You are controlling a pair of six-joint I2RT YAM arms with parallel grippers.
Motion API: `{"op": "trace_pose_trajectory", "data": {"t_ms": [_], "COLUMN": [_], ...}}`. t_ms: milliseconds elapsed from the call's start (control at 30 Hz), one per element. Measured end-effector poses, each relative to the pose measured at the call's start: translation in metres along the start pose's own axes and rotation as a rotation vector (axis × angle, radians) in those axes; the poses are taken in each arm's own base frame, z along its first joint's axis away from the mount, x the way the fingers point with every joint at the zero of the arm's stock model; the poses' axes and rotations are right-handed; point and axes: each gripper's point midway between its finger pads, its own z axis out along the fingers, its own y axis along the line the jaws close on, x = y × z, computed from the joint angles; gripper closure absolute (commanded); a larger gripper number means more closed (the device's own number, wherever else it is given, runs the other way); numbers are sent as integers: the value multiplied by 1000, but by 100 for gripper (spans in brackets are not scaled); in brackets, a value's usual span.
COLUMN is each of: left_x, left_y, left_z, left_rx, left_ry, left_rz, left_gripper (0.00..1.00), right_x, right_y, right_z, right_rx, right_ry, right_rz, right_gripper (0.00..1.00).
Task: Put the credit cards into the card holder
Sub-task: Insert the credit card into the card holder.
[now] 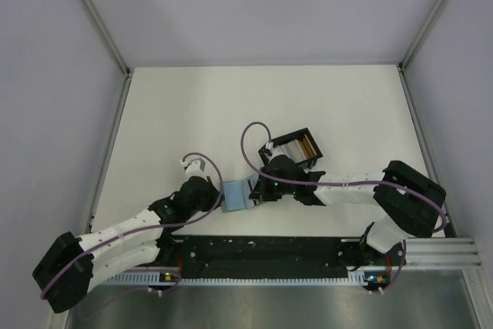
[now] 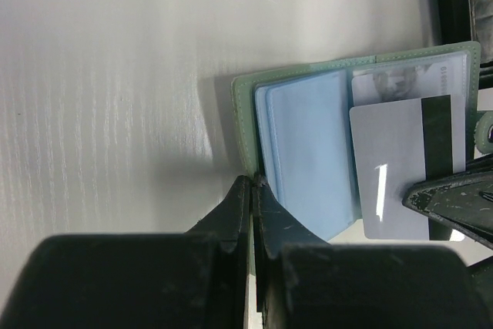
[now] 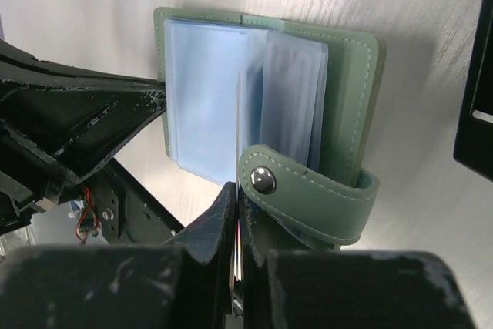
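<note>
The card holder lies open on the table toward the near edge, between both arms. The left claw is closed, its tips touching the holder's left edge. The right claw is pinched on a pale, dark-striped credit card over the holder's right half.

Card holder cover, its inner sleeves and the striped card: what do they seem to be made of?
Card holder cover: matte green leather-like material, stitched edge. Sleeves: translucent pale-blue soft plastic, probably. Card: stiff glossy plastic, showing glare.
</note>
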Motion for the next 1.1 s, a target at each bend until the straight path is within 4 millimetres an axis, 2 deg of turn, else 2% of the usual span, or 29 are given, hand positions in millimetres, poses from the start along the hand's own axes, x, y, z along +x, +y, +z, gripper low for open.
{"op": "trace_pose_trajectory", "data": {"t_ms": [133,367,767,1100], "left_x": [0,-1,1,1], "left_y": [0,-1,1,2], "left_z": [0,0,1,1], "left_rx": [0,4,0,-6], "left_ry": [0,-2,-2,-1], "left_rz": [-4,-6,-6,-5], "left_gripper": [100,100,100,100], "right_x": [-1,-6,-5,-4], "right_y": [0,-18,-4,-6], "right_z": [1,1,14,21], "right_rx": [-22,-30,-129,-136], "right_ry": [-16,-33,-18,-21], "right_rz": [31,97,138,152], "right_gripper": [100,100,100,100]}}
